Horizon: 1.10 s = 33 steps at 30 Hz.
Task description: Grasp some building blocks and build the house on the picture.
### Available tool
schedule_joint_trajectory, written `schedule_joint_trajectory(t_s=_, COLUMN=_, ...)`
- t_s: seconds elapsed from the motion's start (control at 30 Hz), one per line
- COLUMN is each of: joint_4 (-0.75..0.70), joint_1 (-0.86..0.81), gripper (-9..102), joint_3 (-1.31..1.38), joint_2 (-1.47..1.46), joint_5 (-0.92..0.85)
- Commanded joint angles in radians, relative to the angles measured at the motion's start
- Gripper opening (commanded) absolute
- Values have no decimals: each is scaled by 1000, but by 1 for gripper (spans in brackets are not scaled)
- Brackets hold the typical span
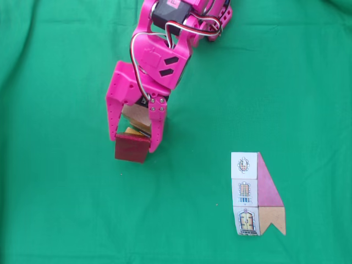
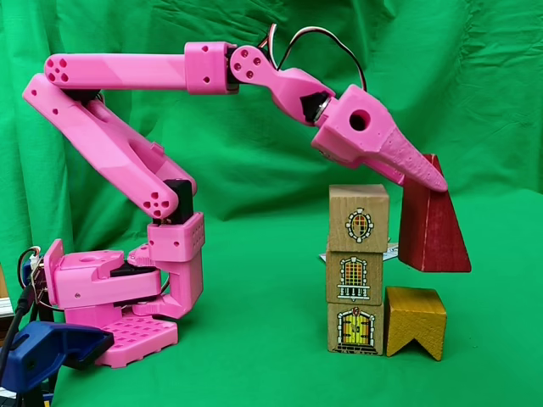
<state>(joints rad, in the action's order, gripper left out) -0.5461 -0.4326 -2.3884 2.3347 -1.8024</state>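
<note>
- The table (image 1: 55, 192) wears a green cloth, which also hangs as a backdrop in the side fixed view.
- The pink arm (image 2: 127, 72) reaches out and slopes down to the tool (image 2: 428, 174), seen from above at (image 1: 135, 144).
- The tool is clamped on the red wedge (image 2: 433, 233), also at (image 1: 132, 148), which hangs tilted between its fingers (image 1: 155, 129), clear of the block below.
- Just beside the tool in the side view stands a stack of three tan cubes (image 2: 356, 280) printed with windows and a door; the wedge is close against its top part.
- Directly below the tool sits the orange notched block (image 2: 414, 320), touching the bottom cube.
- The picture (image 1: 256, 193) lies flat well off to the tool's right and lower in the top view.
</note>
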Motion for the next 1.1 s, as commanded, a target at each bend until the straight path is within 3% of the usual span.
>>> schedule_joint_trajectory(t_s=0.0, joint_4=-37, joint_1=2, gripper=24, joint_3=15, joint_2=6, joint_5=2)
schedule_joint_trajectory(t_s=0.7, joint_4=-37, joint_1=2, gripper=26, joint_3=23, joint_2=6, joint_5=2)
schedule_joint_trajectory(t_s=1.07, joint_4=-43, joint_1=-5, gripper=34, joint_3=20, joint_2=6, joint_5=2)
